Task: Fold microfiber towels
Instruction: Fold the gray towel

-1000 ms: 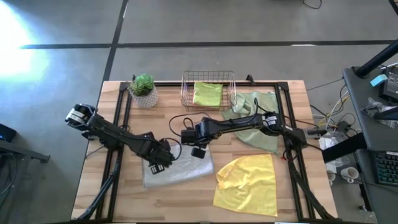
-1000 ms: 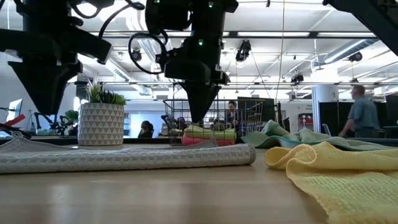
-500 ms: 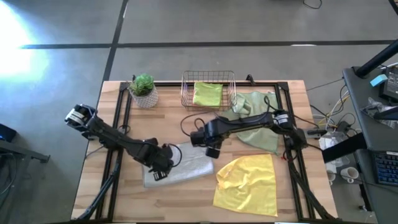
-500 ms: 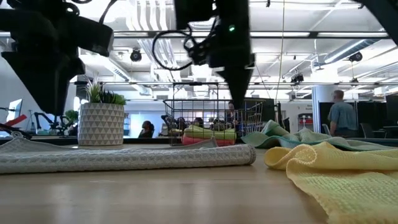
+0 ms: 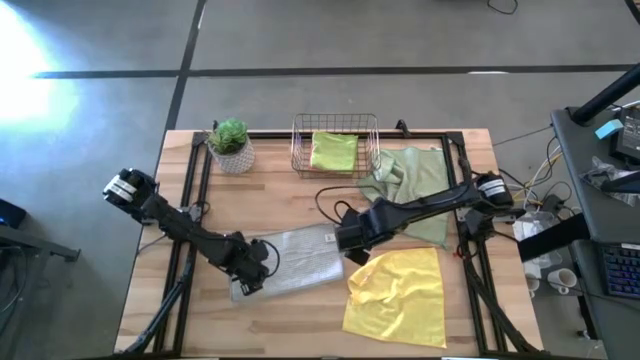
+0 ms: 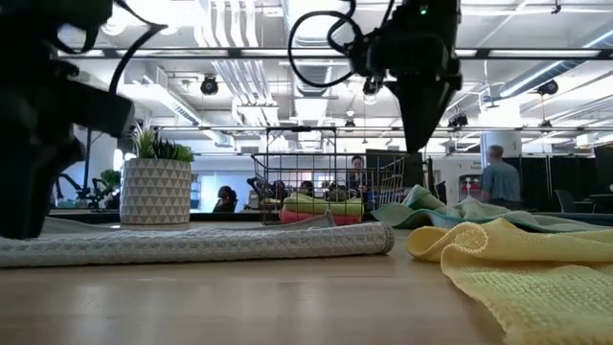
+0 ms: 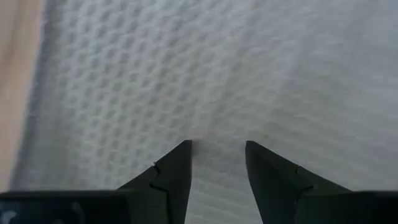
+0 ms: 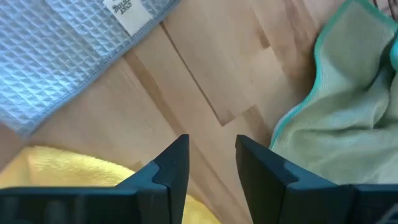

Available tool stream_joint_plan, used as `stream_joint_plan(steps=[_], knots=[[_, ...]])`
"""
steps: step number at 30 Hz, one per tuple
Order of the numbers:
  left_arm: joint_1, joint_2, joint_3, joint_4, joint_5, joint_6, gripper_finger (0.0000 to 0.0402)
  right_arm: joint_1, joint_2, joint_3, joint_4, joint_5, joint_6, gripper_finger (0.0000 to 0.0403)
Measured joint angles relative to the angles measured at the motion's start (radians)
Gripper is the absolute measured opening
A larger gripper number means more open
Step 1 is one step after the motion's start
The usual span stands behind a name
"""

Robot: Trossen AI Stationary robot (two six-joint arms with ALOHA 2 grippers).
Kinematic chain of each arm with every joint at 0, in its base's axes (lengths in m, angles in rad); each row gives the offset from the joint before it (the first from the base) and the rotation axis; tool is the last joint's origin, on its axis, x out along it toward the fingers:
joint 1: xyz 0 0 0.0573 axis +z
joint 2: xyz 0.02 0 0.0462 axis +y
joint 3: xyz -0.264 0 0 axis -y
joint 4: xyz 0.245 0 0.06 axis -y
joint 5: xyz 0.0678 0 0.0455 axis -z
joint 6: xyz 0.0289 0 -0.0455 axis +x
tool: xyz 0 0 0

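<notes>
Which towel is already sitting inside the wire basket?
The lime green microfiber towel, folded in the copper wire basket. The grey waffle towel, yellow towel and pale sage green towel all lie on the wooden table.

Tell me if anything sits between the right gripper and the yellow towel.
Nothing visible does. The right gripper hangs over bare table, jaws parted and empty, with the yellow towel right beside it. The grey towel and sage towel lie off to either side.

You see a waffle-weave grey towel (image 5: 295, 262), a fluffy yellow towel (image 5: 400, 296), a copper wire basket (image 5: 335, 146) and a matt wooden table (image 5: 300, 335).
</notes>
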Motion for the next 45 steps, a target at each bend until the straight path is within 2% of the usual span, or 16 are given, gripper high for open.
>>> stream_joint_plan(steps=[5, 10, 18, 22, 26, 30, 33, 36, 41, 45], knots=[[0.032, -0.005, -0.065, 0.007, -0.015, 0.077, 0.0134, 0.012, -0.016, -0.007, 0.009, 0.0, 0.039, 0.0119], [0.079, -0.004, -0.108, -0.004, -0.045, 0.254, 0.0134, 0.013, -0.016, -0.004, 0.014, -0.003, 0.062, 0.0118], [0.238, -0.001, -0.141, -0.045, -0.307, 0.625, 0.0134, 0.013, -0.014, -0.004, 0.019, -0.003, 0.084, 0.0118], [0.354, 0.001, -0.128, -0.047, -0.432, 0.73, 0.0134, 0.013, -0.014, -0.004, 0.019, -0.003, 0.094, 0.0118], [0.449, 0.004, -0.087, -0.065, -0.464, 0.73, 0.0134, 0.013, -0.014, -0.004, 0.019, -0.003, 0.094, 0.0118], [0.466, -0.01, -0.009, -0.065, -0.418, 0.641, 0.0134, 0.013, -0.014, -0.004, 0.018, -0.003, 0.094, 0.0118], [0.441, -0.019, 0.054, -0.016, -0.311, 0.562, 0.0134, 0.013, -0.014, -0.004, 0.018, -0.003, 0.09, 0.0118], [0.397, -0.025, 0.087, 0.103, -0.237, 0.545, 0.0134, 0.013, -0.014, -0.004, 0.018, -0.003, 0.072, 0.0118], [0.321, -0.026, 0.087, 0.342, -0.226, 0.398, 0.0134, 0.013, -0.014, -0.004, 0.018, -0.002, 0.023, 0.0118], [0.27, -0.026, 0.086, 0.418, -0.229, 0.256, 0.0134, 0.012, -0.014, -0.003, 0.018, -0.002, -0.028, 0.0118]])
